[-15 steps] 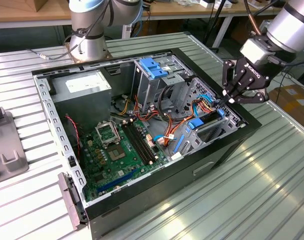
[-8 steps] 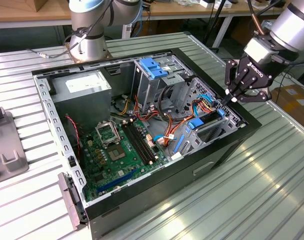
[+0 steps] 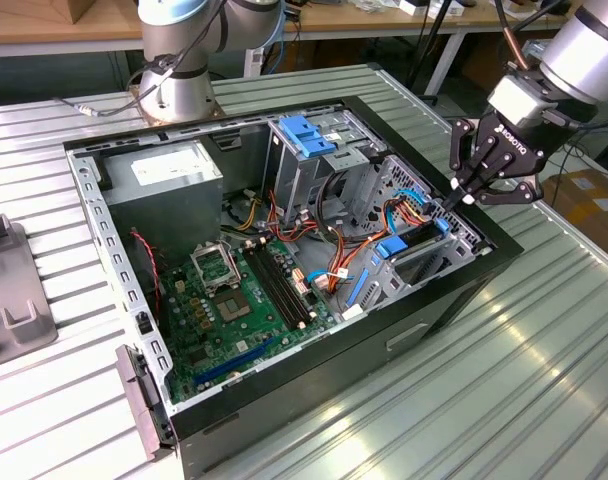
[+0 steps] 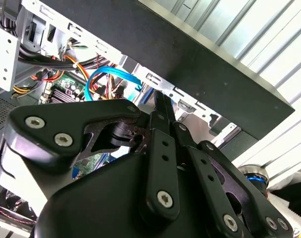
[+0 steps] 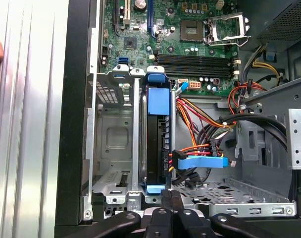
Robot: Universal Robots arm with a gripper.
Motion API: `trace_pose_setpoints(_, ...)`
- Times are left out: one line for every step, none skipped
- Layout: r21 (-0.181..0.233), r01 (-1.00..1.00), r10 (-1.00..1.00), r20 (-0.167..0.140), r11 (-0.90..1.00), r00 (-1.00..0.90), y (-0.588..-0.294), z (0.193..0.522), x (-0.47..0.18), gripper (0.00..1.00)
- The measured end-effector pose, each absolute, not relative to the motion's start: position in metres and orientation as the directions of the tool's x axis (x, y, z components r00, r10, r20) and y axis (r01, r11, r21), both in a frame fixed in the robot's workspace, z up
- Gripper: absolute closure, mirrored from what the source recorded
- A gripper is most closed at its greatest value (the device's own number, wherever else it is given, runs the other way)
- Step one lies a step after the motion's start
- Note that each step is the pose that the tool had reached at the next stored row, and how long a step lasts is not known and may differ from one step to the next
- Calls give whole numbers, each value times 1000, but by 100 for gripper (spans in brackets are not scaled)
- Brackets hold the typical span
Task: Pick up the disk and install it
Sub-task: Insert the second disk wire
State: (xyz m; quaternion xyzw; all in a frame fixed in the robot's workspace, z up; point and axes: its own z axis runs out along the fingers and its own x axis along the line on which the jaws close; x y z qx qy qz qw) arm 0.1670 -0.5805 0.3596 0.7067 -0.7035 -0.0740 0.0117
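1. My gripper (image 3: 462, 197) hangs over the drive cage (image 3: 434, 250) at the front corner of the open computer case (image 3: 284, 400), on the exterior view's right. In both wrist views my fingers (image 5: 171, 208) look pressed together, tips touching, with nothing between them.
2. The disk (image 5: 158, 134) is already in the cage. In the first wrist view it stands on edge in a bay slot, blue carrier frame top and bottom, a blue strip down its face. My fingertips sit right at its near blue end (image 5: 155, 189), touching or just off it; I cannot tell which.
3. Step in hand, my judgement: the pick-up is over and this is the tail of the install, seating or pushing the carrier home. A slot beside it in the cage (image 5: 116, 144) is bare.
4. A next move would call for a straight push along the slot, no sideways load, and staying clear of the blue data cable (image 5: 200, 162) and the orange and red power wires (image 5: 200, 114) plugged in just beside the disk.
5. Writing: a white logo on my gripper body (image 3: 511, 142) in the exterior view; I leave it unread. White labels on the power supply (image 3: 169, 172), too small to read.
6. Motherboard (image 3: 234, 290) is nearby and untouched.
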Motion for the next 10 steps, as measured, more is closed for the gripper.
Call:
trace_pose_setpoints(121, -993, -996, -88, -10, -1, -580, 360, 167, 90)
trace_pose_setpoints(121, -993, -996, -88, -10, -1, -580, 360, 167, 90)
trace_pose_setpoints(121, -993, -996, -88, -10, -1, -580, 360, 167, 90)
trace_pose_setpoints(121, -993, -996, -88, -10, -1, -580, 360, 167, 89)
trace_pose_setpoints(121, -993, -996, -88, -10, -1, -580, 360, 167, 76)
trace_pose_setpoints(121, -993, -996, -88, -10, -1, -580, 360, 167, 71)
trace_pose_setpoints(121, -993, -996, -88, -10, -1, -580, 360, 167, 64)
trace_pose_setpoints(121, -993, -996, -88, -10, -1, -580, 360, 167, 58)
trace_pose_setpoints(121, -993, -996, -88, -10, -1, -580, 360, 167, 58)
trace_pose_setpoints(121, -993, -996, -88, -10, -1, -580, 360, 167, 52)
